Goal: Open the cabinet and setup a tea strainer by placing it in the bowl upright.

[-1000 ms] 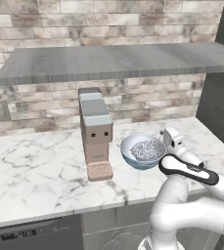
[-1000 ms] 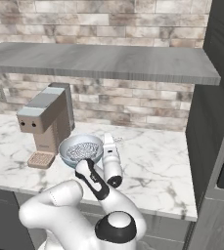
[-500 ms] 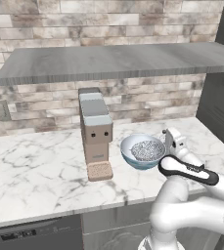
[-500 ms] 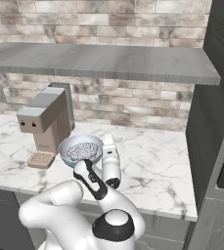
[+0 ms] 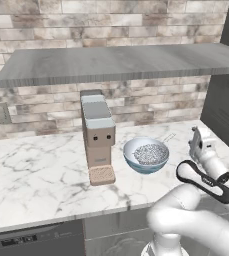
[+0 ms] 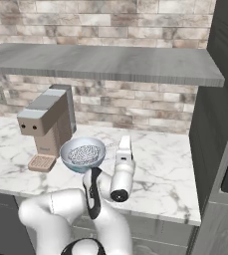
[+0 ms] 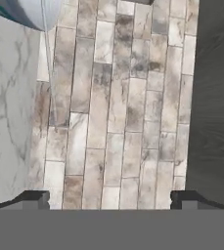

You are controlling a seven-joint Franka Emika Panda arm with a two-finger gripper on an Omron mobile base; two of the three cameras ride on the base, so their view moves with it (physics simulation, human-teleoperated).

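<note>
1. You have the tea strainer [image 5: 148,154] sitting inside the bowl [image 5: 132,162] on the marble counter [image 5: 36,175]; its mesh basket faces up and fills most of the bowl's mouth.
2. In the right base view the same pair reads as strainer [image 6: 84,154] in bowl [image 6: 68,162], with the mesh just below the bowl's rim.
3. The strainer's slim handle [image 5: 168,137] sticks out over the bowl's far right rim, pointing toward the brick wall [image 5: 136,30].
4. The bowl stands just right of the coffee machine [image 5: 97,132], near it but apart; the machine's drip tray [image 5: 102,175] lies at its near foot.
5. Your gripper [image 7: 111,197] is spread wide, with nothing between the fingertips [image 7: 35,197].
6. In the left base view the white hand [image 5: 201,142] hangs to the right of the bowl, clear of it and above the counter.
7. In the right base view the hand [image 6: 124,152] sits just right of the bowl, not touching it.
8. The hand view looks at the brick wall and the dark cabinet side [image 7: 213,97]; a slice of the bowl's rim [image 7: 33,12] and the thin handle line [image 7: 47,58] show at one corner.
9. A grey shelf [image 5: 116,62] runs along the wall above the coffee machine and bowl.
10. The tall dark cabinet [image 6: 217,99] stands at the right end of the counter; you cannot tell its door state from these views.
11. A wall outlet [image 5: 1,113] is on the brick at far left.
</note>
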